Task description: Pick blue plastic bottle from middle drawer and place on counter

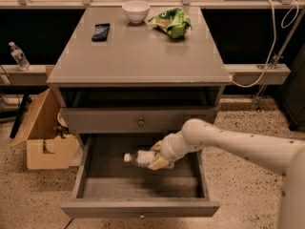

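Note:
The blue plastic bottle (137, 157) is small and clear with a white cap pointing left. It lies sideways in my gripper (159, 160), which is shut on its right end. The bottle hangs a little above the flat bottom of the open middle drawer (140, 207), near the drawer's back. My white arm reaches in from the right. The grey counter (138, 56) is the cabinet top above.
On the counter's far side are a white bowl (136, 9), a green bag (171, 22) and a black phone (100, 31). The upper drawer (141, 120) is closed. A cardboard box (45, 140) stands on the floor at left. A slim water bottle (19, 56) stands on the left ledge.

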You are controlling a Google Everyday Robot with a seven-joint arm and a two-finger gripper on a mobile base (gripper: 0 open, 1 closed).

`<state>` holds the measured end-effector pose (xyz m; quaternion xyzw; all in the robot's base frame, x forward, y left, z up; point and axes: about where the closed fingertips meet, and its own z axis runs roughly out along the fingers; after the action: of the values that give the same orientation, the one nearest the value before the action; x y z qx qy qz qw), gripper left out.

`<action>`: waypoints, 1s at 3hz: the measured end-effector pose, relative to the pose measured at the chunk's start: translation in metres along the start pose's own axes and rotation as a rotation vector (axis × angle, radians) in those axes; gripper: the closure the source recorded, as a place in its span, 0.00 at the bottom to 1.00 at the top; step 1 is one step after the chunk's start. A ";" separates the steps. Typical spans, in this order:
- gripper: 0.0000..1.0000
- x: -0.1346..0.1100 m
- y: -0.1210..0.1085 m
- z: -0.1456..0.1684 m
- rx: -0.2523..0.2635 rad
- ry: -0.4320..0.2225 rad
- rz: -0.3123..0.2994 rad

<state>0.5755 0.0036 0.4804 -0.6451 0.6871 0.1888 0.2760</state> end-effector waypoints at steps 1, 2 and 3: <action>1.00 -0.004 -0.014 -0.077 0.015 -0.022 -0.075; 1.00 -0.004 -0.014 -0.078 0.016 -0.022 -0.075; 1.00 -0.037 -0.016 -0.123 0.042 -0.045 -0.130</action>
<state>0.5748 -0.0445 0.6003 -0.6780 0.6412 0.1705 0.3165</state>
